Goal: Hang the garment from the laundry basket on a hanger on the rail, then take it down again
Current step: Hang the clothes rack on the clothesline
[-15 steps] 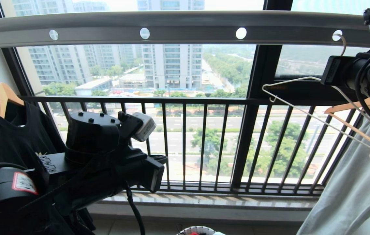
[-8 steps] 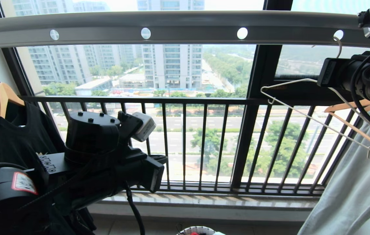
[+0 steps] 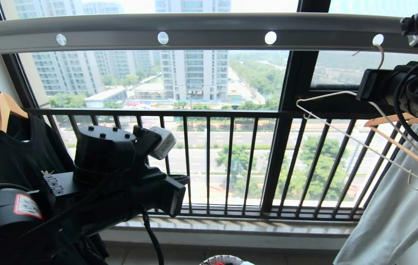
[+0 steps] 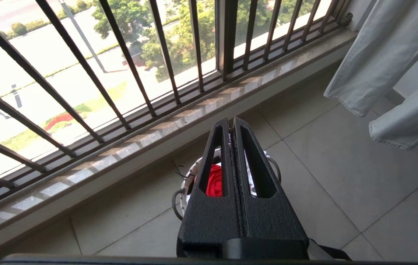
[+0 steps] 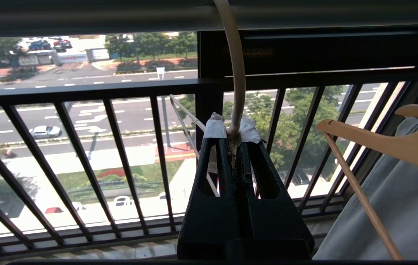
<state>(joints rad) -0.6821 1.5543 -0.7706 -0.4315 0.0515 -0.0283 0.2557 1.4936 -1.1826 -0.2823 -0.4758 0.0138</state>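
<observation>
**Right gripper pinches the wire hanger at the rail; red shirt waits in the basket**

The right gripper (image 5: 235, 141) is clamped tight on the twisted neck of the hanger (image 3: 336, 123), just below the rail (image 3: 209, 31). Holding it at the neck probably gives control of the hook, whose tip sits at one of the round holes in the rail's underside. The hanger is bare and tilts, its far arm dropping away from the rail toward the pale grey cloth (image 3: 396, 221) hanging there.

The left gripper (image 4: 234, 127) is squeezed closed on nothing and hangs well below the rail, directly above the laundry basket (image 4: 183, 189) on the floor tiles. The garment (image 4: 214, 182) lies inside the basket, so dressing the hanger is not yet done; this arm looks placed to go down for it.

Counted: one wire hanger; at least three wooden hangers, one (image 3: 4, 110) carrying a black T-shirt (image 3: 17, 158) at the rail's left end, two at the grey cloth; five holes visible in the rail; one basket; one red shirt.
</observation>
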